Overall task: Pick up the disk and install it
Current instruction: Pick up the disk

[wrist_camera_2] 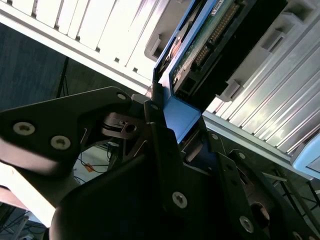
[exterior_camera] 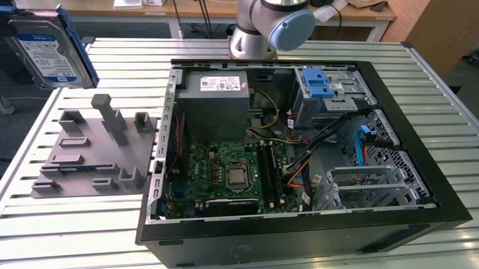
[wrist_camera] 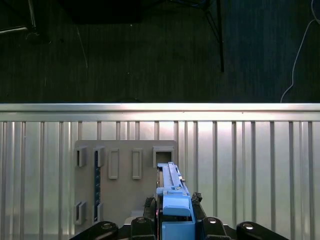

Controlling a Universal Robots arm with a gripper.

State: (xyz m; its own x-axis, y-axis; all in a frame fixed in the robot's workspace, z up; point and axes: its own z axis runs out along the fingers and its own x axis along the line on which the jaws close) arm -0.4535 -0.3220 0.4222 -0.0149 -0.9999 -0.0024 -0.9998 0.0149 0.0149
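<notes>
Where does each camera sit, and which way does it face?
Exterior view: off the arm, looking down on the table, open computer case, grey fixture and raised disk; its joints show.
First wrist view: on the wrist, looking down past the gripper at the fixture.
Second wrist view: on the wrist, close behind the gripper, facing the disk.
Shared: all show the disk; both wrist views show the gripper clamping it.

Ribbed shiny metal table (exterior_camera: pixel 67 224)
</notes>
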